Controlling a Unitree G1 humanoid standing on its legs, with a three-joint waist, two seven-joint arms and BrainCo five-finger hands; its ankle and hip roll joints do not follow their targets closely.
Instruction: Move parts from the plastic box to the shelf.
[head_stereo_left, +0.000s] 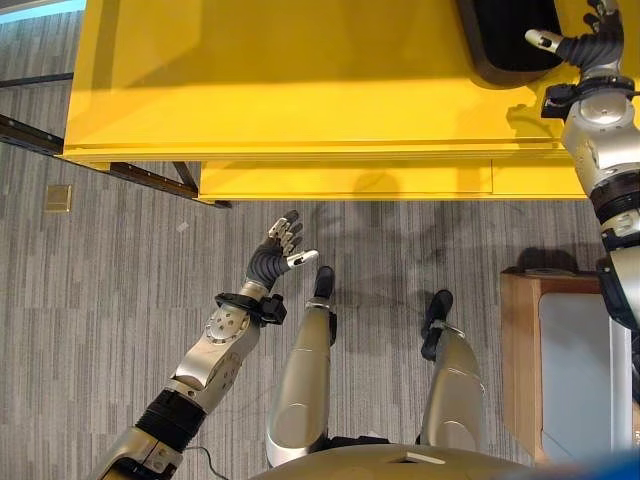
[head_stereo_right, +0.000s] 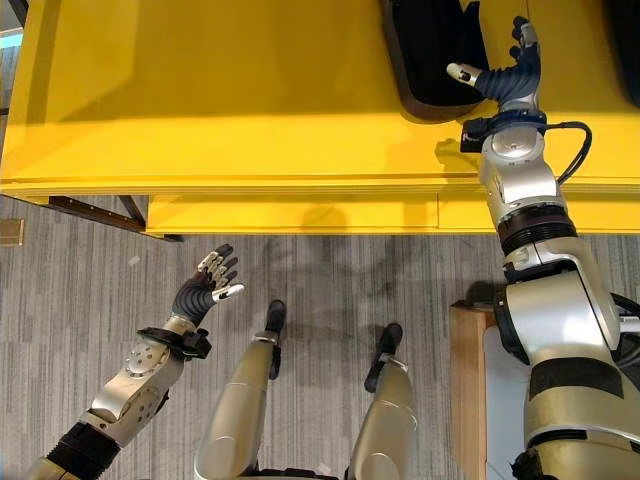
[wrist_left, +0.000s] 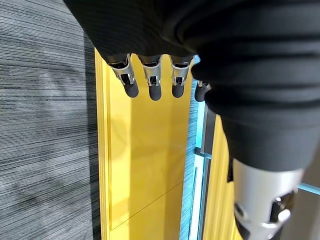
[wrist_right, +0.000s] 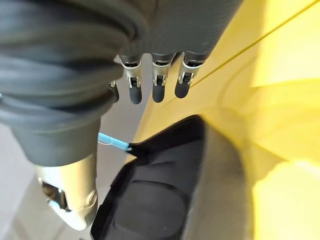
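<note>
A black moulded part (head_stereo_left: 500, 40) lies on the yellow shelf top (head_stereo_left: 300, 80) at the far right. My right hand (head_stereo_right: 510, 75) hovers just beside the part's right edge, open, fingers straight and holding nothing. In the right wrist view the fingers (wrist_right: 157, 80) point past the black part (wrist_right: 160, 200) without touching it. My left hand (head_stereo_left: 278, 255) hangs open over the grey carpet in front of the shelf, empty. Its fingers (wrist_left: 150, 75) point at the yellow shelf edge (wrist_left: 145, 160).
A wood-edged box with a pale grey inside (head_stereo_left: 570, 370) stands on the floor at the lower right, beside my right arm. A dark metal rail (head_stereo_left: 150, 178) runs under the shelf's left end. A small tan floor plate (head_stereo_left: 58, 198) lies at the left.
</note>
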